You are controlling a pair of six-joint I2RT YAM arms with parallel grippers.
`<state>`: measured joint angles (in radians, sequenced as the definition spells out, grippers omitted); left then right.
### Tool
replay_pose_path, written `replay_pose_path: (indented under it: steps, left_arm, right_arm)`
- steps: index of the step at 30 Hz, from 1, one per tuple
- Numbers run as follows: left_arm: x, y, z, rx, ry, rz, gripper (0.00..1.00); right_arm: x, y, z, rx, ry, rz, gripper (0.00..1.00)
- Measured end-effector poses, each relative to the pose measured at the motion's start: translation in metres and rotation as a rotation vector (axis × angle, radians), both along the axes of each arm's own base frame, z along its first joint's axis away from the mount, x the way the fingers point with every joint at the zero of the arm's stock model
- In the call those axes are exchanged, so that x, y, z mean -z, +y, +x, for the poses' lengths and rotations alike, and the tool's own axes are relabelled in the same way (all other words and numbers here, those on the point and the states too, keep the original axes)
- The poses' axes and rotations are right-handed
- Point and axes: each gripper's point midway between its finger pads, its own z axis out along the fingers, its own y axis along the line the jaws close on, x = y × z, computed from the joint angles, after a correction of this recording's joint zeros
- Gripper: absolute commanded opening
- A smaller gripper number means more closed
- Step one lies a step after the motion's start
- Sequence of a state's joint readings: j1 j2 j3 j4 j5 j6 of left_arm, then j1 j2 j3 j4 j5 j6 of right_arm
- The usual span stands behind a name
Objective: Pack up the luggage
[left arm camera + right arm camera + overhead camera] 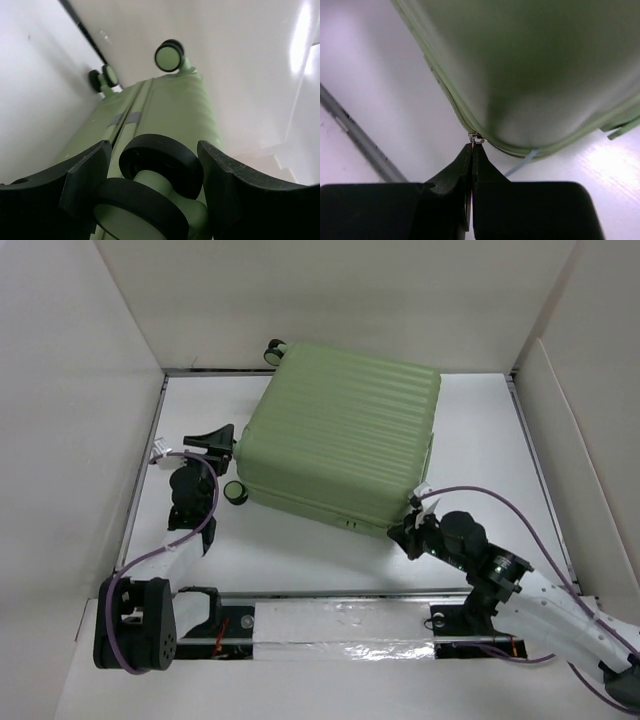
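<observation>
The light-green ribbed luggage (340, 435) lies closed and flat in the middle of the table. My left gripper (212, 440) is open at its left end; in the left wrist view a black-and-green double wheel (150, 185) sits between the spread fingers (85, 175), and two more wheels (169, 55) show at the far end. My right gripper (412, 530) is at the near right corner, shut on the metal zipper pull (476, 138) on the shell's seam (447, 95). A thin light-blue strip (522, 162) sticks out of the seam beside it.
White walls enclose the table on the left, back and right. A dark rail (140, 480) runs along the left wall and also shows in the right wrist view (365, 145). A taped strip (350, 630) lines the front edge between the arm bases.
</observation>
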<state>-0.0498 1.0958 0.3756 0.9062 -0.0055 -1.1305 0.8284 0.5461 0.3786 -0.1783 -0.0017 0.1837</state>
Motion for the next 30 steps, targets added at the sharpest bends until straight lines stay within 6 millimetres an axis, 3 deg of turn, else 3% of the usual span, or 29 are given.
replay_pose_path:
  steps: [5,8,12,14,17,20,22,25,30]
  left_arm:
    - [0.026,0.000,-0.007,-0.011,0.036,-0.006,0.00]
    - [0.025,-0.002,-0.010,-0.013,0.002,-0.012,0.00]
    - [0.027,-0.022,-0.018,0.022,-0.024,-0.021,0.00]
    - [0.026,-0.043,-0.023,0.061,-0.031,-0.023,0.00]
    - [0.025,-0.091,-0.038,0.173,-0.035,-0.016,0.00]
    - [0.019,-0.143,-0.060,0.313,-0.047,0.005,0.00]
    - [0.018,-0.168,-0.072,0.382,-0.049,0.056,0.00]
    - [0.018,-0.191,-0.082,0.423,-0.040,0.140,0.00]
    - [0.017,-0.221,-0.096,0.496,-0.033,0.247,0.00]
  right_arm:
    - [0.018,0.029,-0.004,-0.048,0.043,-0.068,0.00]
    - [0.015,0.054,0.012,-0.013,0.003,-0.088,0.00]
    - [0.008,0.095,0.036,-0.014,-0.029,-0.112,0.00]
    - [0.004,0.103,0.048,-0.010,-0.037,-0.144,0.00]
    - [0.004,0.107,0.064,-0.027,-0.035,-0.182,0.00]
    - [0.003,0.109,0.066,-0.093,-0.030,-0.183,0.00]
    - [0.004,0.111,0.062,-0.142,-0.026,-0.187,0.00]
    - [0.005,0.111,0.054,-0.213,-0.014,-0.187,0.00]
    - [0.010,0.092,0.045,-0.200,-0.019,-0.115,0.00]
